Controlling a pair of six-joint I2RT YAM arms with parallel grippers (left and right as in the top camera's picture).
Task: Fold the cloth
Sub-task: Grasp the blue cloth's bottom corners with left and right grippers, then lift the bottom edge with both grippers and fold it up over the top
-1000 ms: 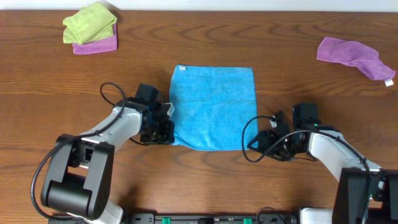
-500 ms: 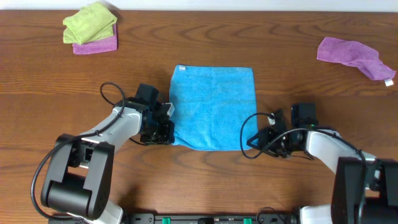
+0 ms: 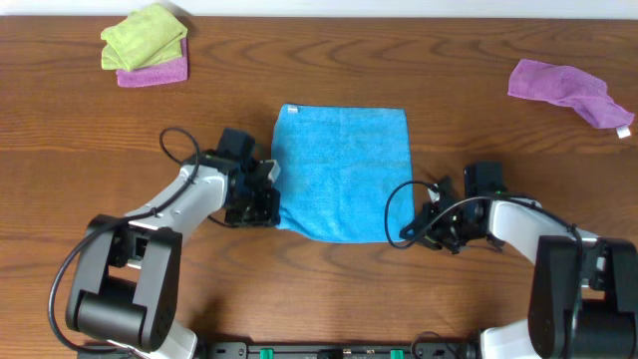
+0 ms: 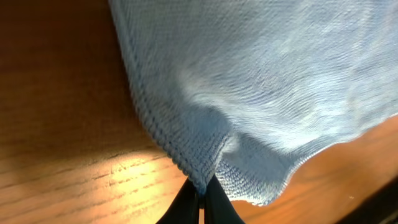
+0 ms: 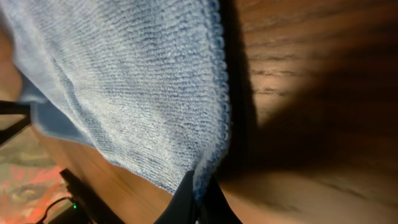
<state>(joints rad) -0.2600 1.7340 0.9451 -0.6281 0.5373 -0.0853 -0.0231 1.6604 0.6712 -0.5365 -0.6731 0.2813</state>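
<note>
Pinching the cloth (image 3: 344, 170), left gripper (image 4: 202, 198), right gripper (image 5: 199, 194) just closed

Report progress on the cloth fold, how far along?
Done: both near corners gripped, left pincer and right pincer each shut on the cloth. In hand: the lift, corners puckered at the pinch. Left: the whole fold; overhead shows the cloth spread flat, single layer.

Lime-green cloth (image 3: 146, 35) atop folded purple cloth (image 3: 155, 72) far left, crumpled purple cloth (image 3: 566, 88) far right, wooden table (image 3: 80, 130)
</note>
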